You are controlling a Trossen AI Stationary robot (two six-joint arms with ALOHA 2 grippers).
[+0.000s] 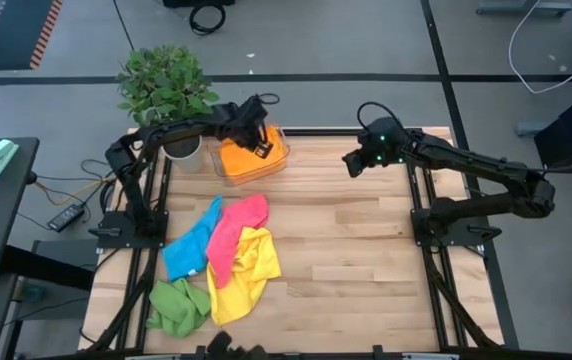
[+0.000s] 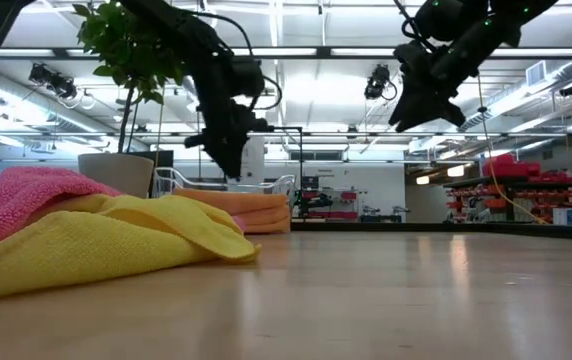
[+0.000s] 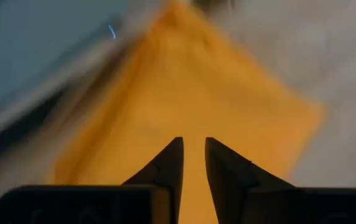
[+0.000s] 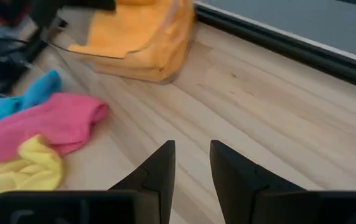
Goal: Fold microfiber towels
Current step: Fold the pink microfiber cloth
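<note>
A folded towel lay in the tray at the back of the table, just right of the potted plant. The left gripper hung right above that tray, and the right gripper hung over the back of the table, well to the right. Four loose towels lay in a heap near the front left, with some on top of others.

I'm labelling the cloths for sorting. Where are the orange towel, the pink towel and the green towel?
orange towel [image 1: 238, 157]: high view, on its folded top inside the clear tray.
pink towel [image 1: 234, 232]: high view, on its middle.
green towel [image 1: 176, 306]: high view, on its crumpled middle.
</note>
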